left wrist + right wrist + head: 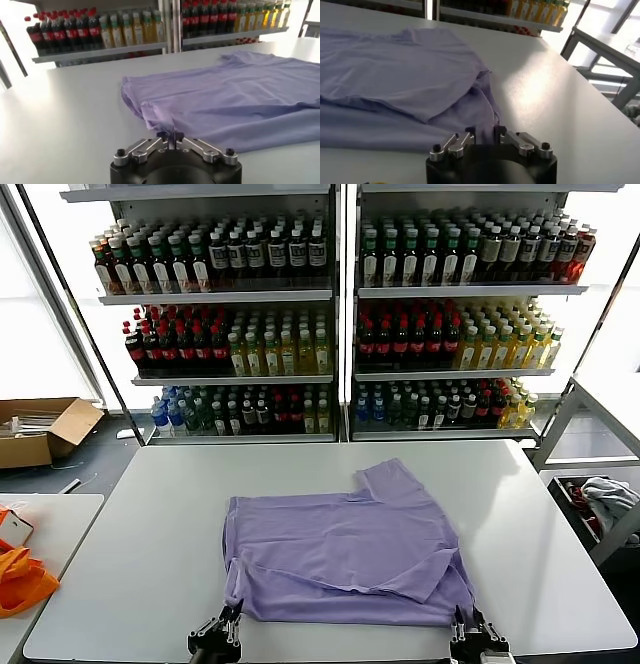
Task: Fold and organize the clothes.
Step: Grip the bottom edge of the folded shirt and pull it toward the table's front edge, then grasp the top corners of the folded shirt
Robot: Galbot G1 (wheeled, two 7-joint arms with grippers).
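- a lavender t-shirt (345, 549) lies partly folded in the middle of the white surface (150, 524), its near hem close to the front edge and one sleeve pointing toward the shelves.
- the left hand (228, 621) sits at the shirt's near left corner; the left wrist view shows its fingers pressed together, pinching a small peak of the fabric edge (170, 134).
- the right hand (468, 621) sits at the near right corner; in the right wrist view (485, 134) its fingertips stand a little apart with the shirt corner between them, and they are letting go of the cloth.
- containers: shelves (230, 296) behind the surface are packed with rows of bottles (250, 344); a cardboard box (40, 429) sits open on the floor at far left, its contents unclear; a bin (585, 499) at right holds a grey-white cloth bundle (608, 496).
- only the head view shows the box, the bin and an orange bag (20, 579) on a side table at left.
- the head view and the right wrist view show the folded-over layer's edge (420, 112) lying across the lower layer.
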